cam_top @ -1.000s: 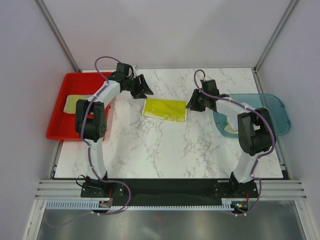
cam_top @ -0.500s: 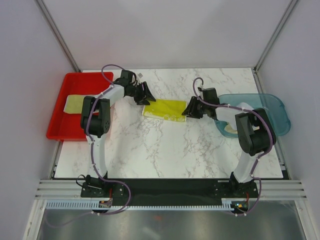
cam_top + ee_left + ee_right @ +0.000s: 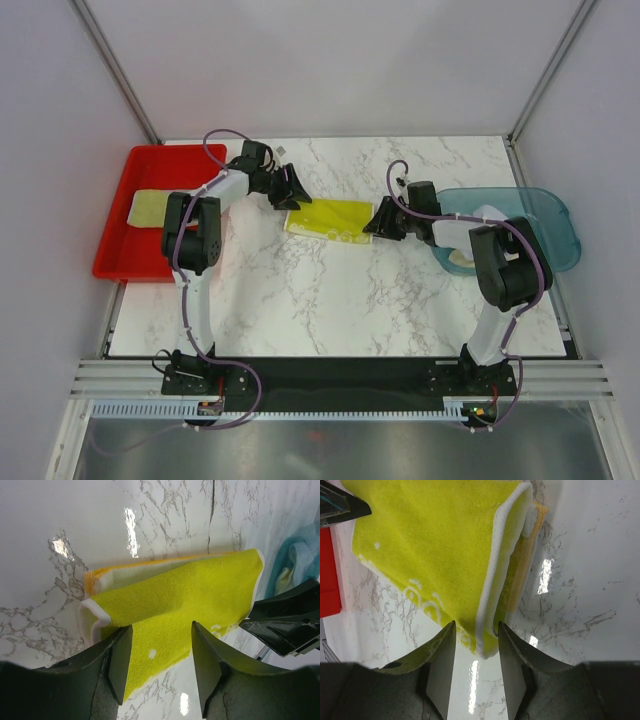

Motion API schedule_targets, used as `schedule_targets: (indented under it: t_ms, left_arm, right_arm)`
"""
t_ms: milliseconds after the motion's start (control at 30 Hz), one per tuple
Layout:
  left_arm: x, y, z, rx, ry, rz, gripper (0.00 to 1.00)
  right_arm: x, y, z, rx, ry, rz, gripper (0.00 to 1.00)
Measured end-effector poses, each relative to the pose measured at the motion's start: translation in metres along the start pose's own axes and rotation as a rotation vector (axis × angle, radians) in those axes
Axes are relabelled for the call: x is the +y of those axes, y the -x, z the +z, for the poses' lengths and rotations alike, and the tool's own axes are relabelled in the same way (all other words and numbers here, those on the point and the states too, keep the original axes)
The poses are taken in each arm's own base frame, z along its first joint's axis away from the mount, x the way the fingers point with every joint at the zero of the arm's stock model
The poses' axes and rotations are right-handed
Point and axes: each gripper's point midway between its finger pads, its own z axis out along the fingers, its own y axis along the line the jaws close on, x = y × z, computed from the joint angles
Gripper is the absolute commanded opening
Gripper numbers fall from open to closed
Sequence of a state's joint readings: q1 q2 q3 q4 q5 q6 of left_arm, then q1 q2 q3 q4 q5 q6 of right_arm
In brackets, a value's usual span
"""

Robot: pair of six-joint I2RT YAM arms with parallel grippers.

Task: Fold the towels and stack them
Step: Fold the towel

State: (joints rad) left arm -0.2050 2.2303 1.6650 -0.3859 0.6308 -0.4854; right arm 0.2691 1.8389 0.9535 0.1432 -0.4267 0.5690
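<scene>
Red plastic tray (image 3: 112, 235), far left, at the left edge of the table (image 3: 300, 300): holds one pale yellow towel (image 3: 148, 207), lying flat across its middle.

Left end effector (image 3: 291, 188), mine: over the far-left part of the marble, tips pointing right at the left edge of the yellow-green towel (image 3: 330, 218). Part open. In the left wrist view my two fingers (image 3: 115, 670) stand apart with the towel's near edge lying in the gap, and neither pad presses it.

Yellow-green towel: centre of the table, folded flat, with a white hem along the fold and an orange-yellow layer showing underneath at one edge. Whether that layer is a second towel I cannot tell.

Right end effector (image 3: 377, 222), mine: low at the towel's right edge, tips pointing left. Part open as well. The right wrist view shows a folded corner sitting between the spread fingers, not pinched.

Teal translucent bin (image 3: 555, 225), far right, at the table's right edge, partly behind my right arm: contains a whitish cloth and one cream towel (image 3: 460, 258), crumpled at its near-left side.
</scene>
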Motion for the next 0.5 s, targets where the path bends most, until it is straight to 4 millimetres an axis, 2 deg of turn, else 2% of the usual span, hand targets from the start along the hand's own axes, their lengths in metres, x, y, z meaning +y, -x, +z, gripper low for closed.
schedule_targets:
  t_ms: [333,500]
  left_arm:
    - [0.000,0.000,0.000,0.001,0.001,-0.001,0.58]
    - [0.000,0.000,0.000,0.001,0.001,-0.001,0.58]
  right_arm:
    - [0.006,0.013,0.000,-0.025,0.011,-0.027,0.51]
    - [0.005,0.010,0.002,-0.012,0.017,-0.023,0.51]
